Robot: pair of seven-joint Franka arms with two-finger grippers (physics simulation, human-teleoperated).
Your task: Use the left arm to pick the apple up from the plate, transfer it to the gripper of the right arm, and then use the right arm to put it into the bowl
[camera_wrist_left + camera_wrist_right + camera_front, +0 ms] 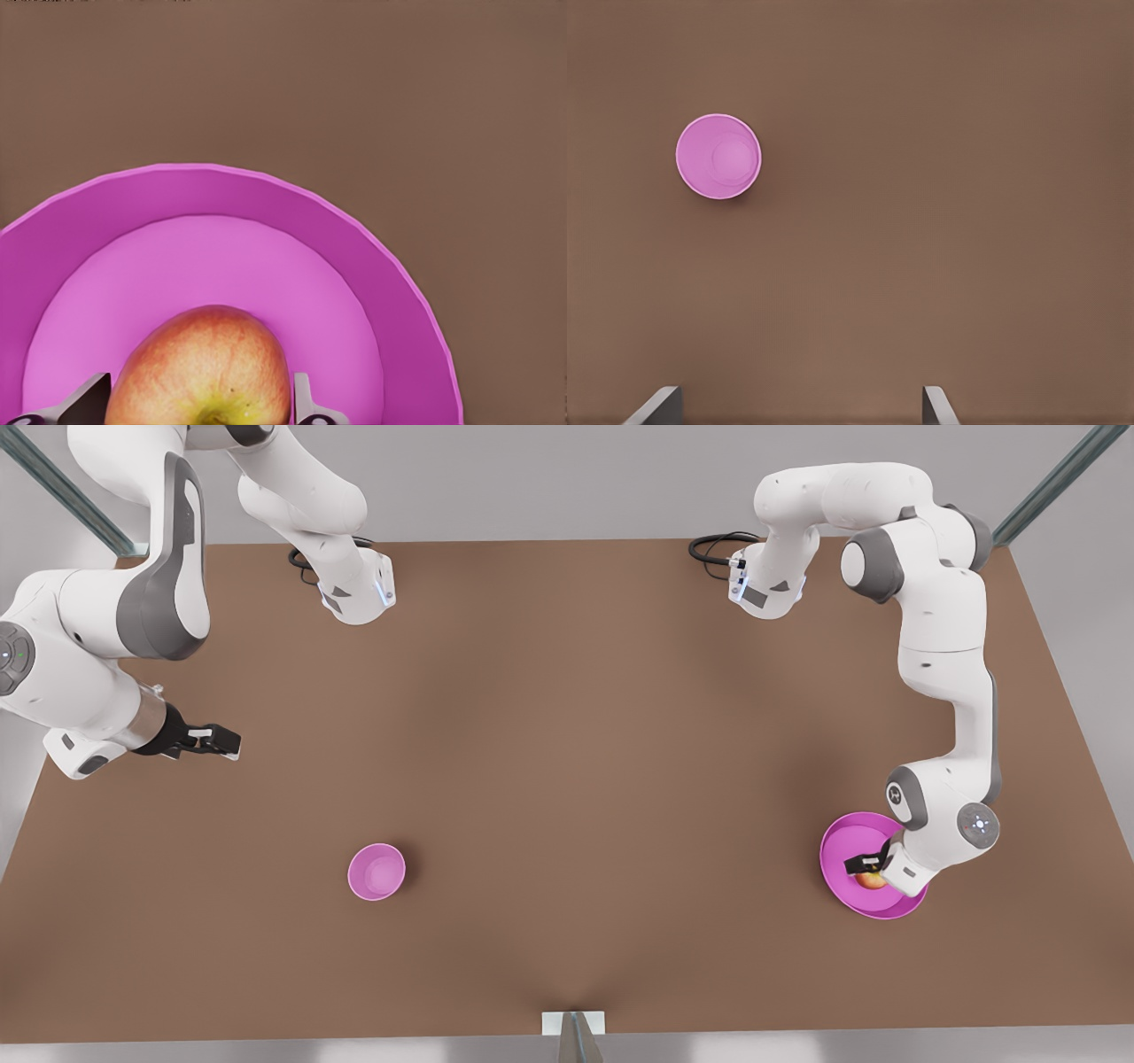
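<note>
Left wrist view: apple (pixel 199 367) between left pincer (pixel 199 403) fingertips (pixel 304 400)

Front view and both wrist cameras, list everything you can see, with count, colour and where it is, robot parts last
Apple: one, yellow and red, on the plate, between the left gripper's fingers.
Plate: one, bright pink, on the table at the front view's right.
Bowl: one, bright pink, empty, on the table left of centre in the front view.
Table: one, brown, under everything.
Cables: two black loops, one at each arm's base, at the table's far edge.
Left gripper: one, black, down in the plate, fingers either side of the apple.
Right gripper: one, black with a silver wrist ring, open, waiting above the table at the front view's left.
</note>
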